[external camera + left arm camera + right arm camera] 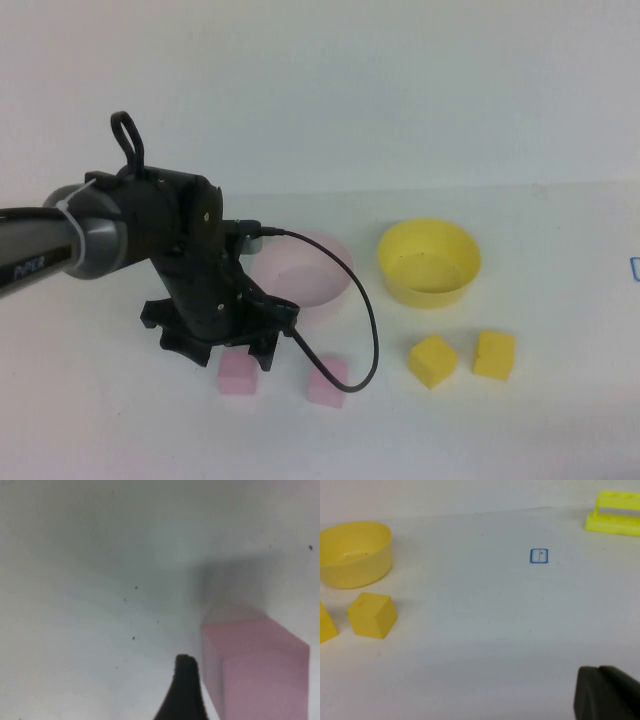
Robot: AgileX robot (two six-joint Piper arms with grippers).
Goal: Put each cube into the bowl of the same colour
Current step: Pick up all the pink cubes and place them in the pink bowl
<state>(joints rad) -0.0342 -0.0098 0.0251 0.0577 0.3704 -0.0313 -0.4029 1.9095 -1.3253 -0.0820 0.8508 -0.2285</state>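
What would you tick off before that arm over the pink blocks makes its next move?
1. Left gripper low over the near-left pink cube, not holding it: ok.
2. Whether its fingers straddle that cube: cannot tell; a fingertip shows to either side, but not how high they are relative to it.
3. Pink bowl behind the arm, visible part holds no cube: ok.
4. Second pink cube has the arm's cable running across it: not ok.
5. Both yellow cubes, and, outside the yellow bowl: not ok.
6. Right gripper shut, parked aside: ok.
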